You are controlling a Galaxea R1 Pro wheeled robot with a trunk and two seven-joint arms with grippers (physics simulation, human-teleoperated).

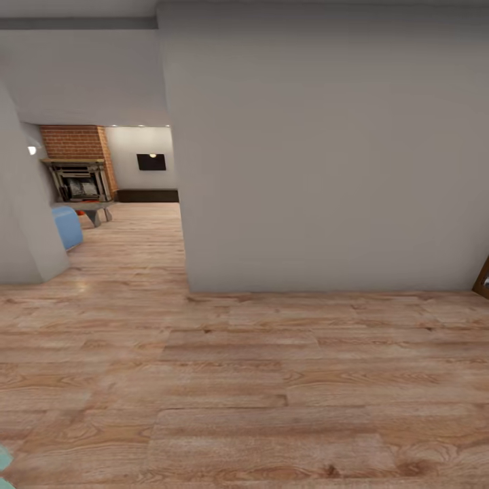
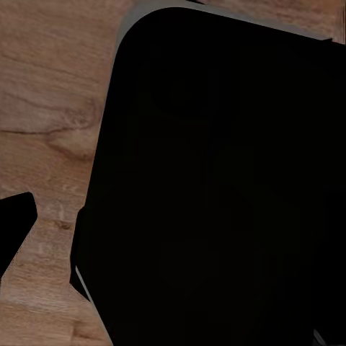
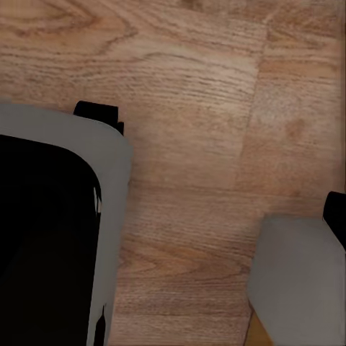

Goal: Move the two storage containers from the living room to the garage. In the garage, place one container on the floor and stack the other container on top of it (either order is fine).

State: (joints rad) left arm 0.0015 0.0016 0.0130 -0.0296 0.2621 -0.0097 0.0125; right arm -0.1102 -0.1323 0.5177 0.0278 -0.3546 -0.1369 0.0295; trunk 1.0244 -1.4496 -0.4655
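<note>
Wood-plank floor (image 1: pixel 272 380), grey wall (image 1: pixel 326 149) ahead; brick fireplace (image 1: pixel 76 163) beyond; pincer state indiscernible either side.

A wall (image 1: pixel 326 156) stands straight ahead on the plank floor (image 1: pixel 244 380), and left of it an opening leads back to the living room (image 1: pixel 129 204) (fireplace (image 1: pixel 76 178) at the far end, sofa (image 1: pixel 66 227) nearer, at left).
</note>
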